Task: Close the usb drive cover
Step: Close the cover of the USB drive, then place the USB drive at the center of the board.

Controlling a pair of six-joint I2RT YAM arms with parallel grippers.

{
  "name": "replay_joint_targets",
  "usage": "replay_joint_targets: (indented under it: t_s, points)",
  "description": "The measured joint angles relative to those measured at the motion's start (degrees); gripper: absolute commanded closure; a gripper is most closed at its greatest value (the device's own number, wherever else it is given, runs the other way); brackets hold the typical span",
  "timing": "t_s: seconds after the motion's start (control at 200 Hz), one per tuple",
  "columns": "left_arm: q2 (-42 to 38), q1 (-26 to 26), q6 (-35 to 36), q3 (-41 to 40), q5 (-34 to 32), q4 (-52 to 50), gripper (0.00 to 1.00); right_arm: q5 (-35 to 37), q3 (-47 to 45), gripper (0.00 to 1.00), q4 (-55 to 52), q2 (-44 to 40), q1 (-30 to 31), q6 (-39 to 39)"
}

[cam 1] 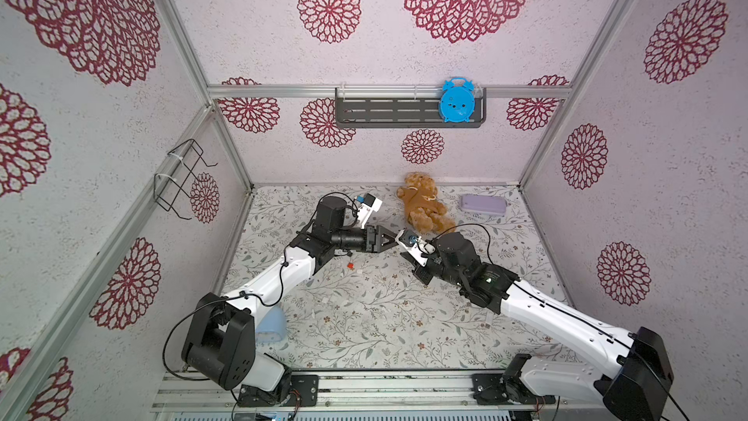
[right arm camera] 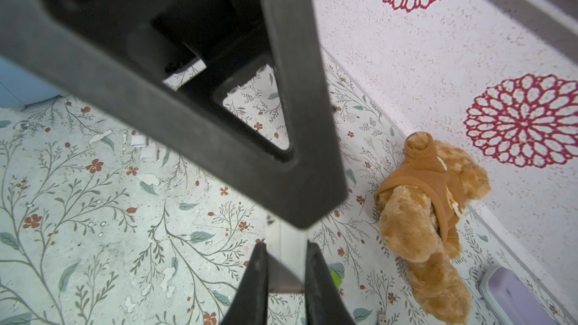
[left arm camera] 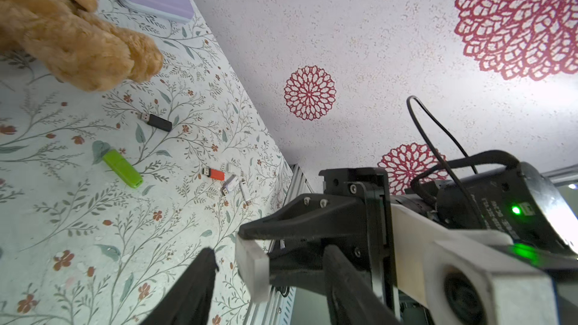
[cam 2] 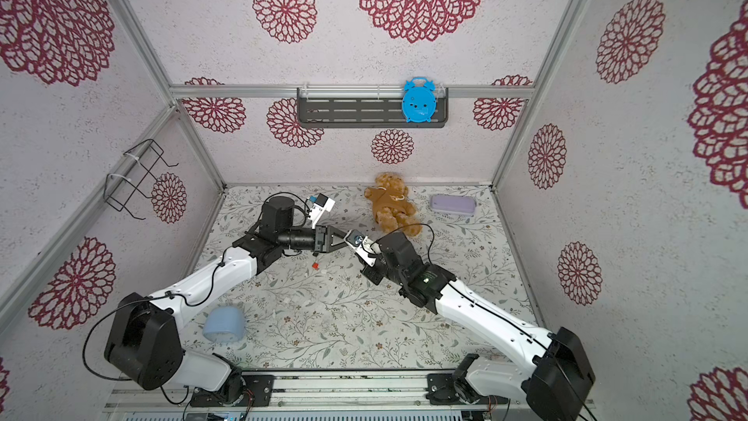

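Observation:
A white USB drive point(right arm camera: 286, 261) is held between the fingers of my shut right gripper point(right arm camera: 286, 245), above the middle of the table. In the left wrist view the same drive point(left arm camera: 253, 264) sticks out endwise from the right gripper's black fingers point(left arm camera: 281, 223). My left gripper point(left arm camera: 270, 253) stands open around it, one finger point(left arm camera: 194, 289) clear of the drive on one side and the other on the far side. I cannot make out the cover. In both top views the two grippers meet tip to tip point(cam 1: 398, 238) point(cam 2: 351, 236), and the drive is hidden there.
A brown teddy bear point(cam 1: 425, 204) and a purple case point(cam 1: 483, 205) lie at the back. Loose drives lie on the table: black point(left arm camera: 156, 121), green point(left arm camera: 122, 168), red point(left arm camera: 214, 174). A pale blue object point(cam 2: 224, 324) sits front left. A blue clock point(cam 1: 457, 100) stands on the wall shelf.

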Motion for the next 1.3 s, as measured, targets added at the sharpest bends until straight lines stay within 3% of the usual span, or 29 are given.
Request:
replay_joint_targets:
  t_s: [0.275, 0.455, 0.76, 0.996, 1.301]
  points:
    - [-8.00, 1.46, 1.75, -4.83, -13.42, -0.96, 0.37, 1.09, -0.07, 0.87, 0.48, 2.16, -2.82, 6.47]
    - [-15.78, 2.51, 4.00, -8.63, -25.24, -2.01, 0.31, 1.01, 2.62, 0.87, -3.34, 12.76, -7.15, 15.32]
    - [-26.14, 3.65, 6.75, -15.47, -40.61, -3.54, 0.14, 1.88, 12.41, 0.86, -13.09, 30.08, -8.26, 25.31]
    - [-30.10, 4.17, 7.65, -18.51, -47.39, -3.87, 0.00, 4.11, 19.08, 0.86, -17.16, 38.82, -8.26, 28.28]
    - [-32.30, 4.76, 7.93, -20.00, -51.39, -4.02, 0.03, 7.23, 22.99, 0.84, -20.68, 42.32, -8.26, 28.83]
